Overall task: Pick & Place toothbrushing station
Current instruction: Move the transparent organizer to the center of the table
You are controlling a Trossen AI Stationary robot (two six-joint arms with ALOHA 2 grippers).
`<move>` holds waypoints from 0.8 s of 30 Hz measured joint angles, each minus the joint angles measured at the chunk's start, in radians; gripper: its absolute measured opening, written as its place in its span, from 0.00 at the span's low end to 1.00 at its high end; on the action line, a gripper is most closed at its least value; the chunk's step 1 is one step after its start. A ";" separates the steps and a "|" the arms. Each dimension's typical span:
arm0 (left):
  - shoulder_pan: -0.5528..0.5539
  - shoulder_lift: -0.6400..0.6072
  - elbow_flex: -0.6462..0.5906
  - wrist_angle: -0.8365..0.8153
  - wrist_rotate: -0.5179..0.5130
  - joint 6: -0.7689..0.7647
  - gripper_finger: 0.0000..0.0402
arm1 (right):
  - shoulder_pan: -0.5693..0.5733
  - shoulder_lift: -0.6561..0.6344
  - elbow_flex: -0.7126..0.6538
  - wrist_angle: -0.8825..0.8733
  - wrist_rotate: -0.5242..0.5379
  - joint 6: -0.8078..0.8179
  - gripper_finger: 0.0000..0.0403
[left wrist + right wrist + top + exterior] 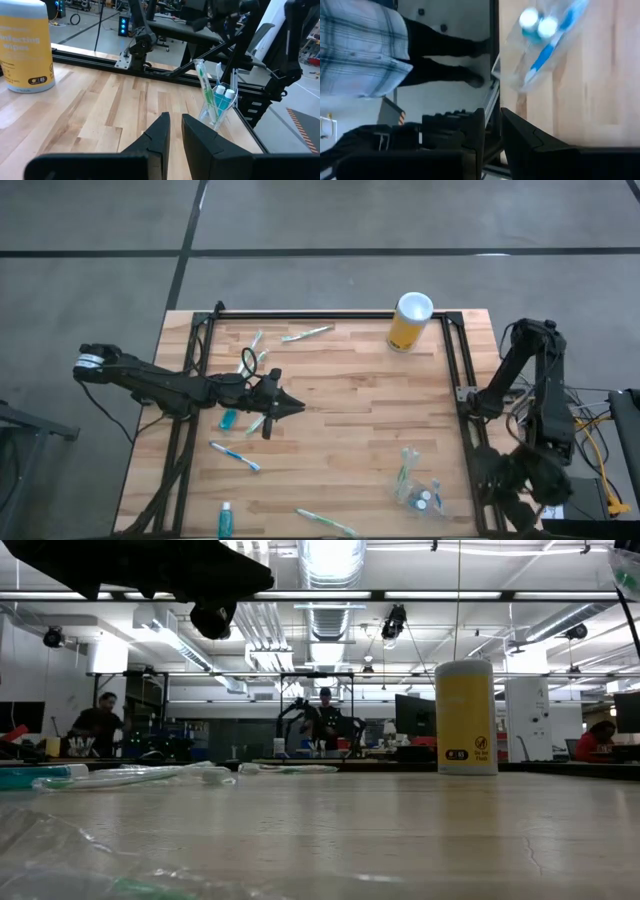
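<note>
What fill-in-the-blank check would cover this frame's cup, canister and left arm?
1. The clear cup holds toothbrushes and two ____-capped teal tubes.
2. The tall canister is ____ with a white top.
3. The left gripper hangs over the table's ____ half, jaws nearly closed on nothing.
4. The right gripper, beside the cup, holds ____.

Missing words: white; yellow; left; nothing
</note>
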 joint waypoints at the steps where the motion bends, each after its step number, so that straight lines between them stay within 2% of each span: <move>1: 0.000 0.000 0.000 0.000 0.000 0.000 0.13 | 0.014 0.020 0.000 0.004 0.000 0.019 0.14; 6: 0.000 0.000 0.000 0.000 0.000 0.000 0.13 | 0.047 0.112 -0.002 0.014 -0.003 0.117 0.14; 16: 0.000 0.000 0.000 0.000 0.000 0.000 0.13 | 0.040 0.250 -0.009 0.013 -0.017 0.149 0.14; 24: 0.000 0.000 0.000 0.000 0.000 0.000 0.13 | -0.006 0.329 -0.041 0.038 -0.128 0.162 0.14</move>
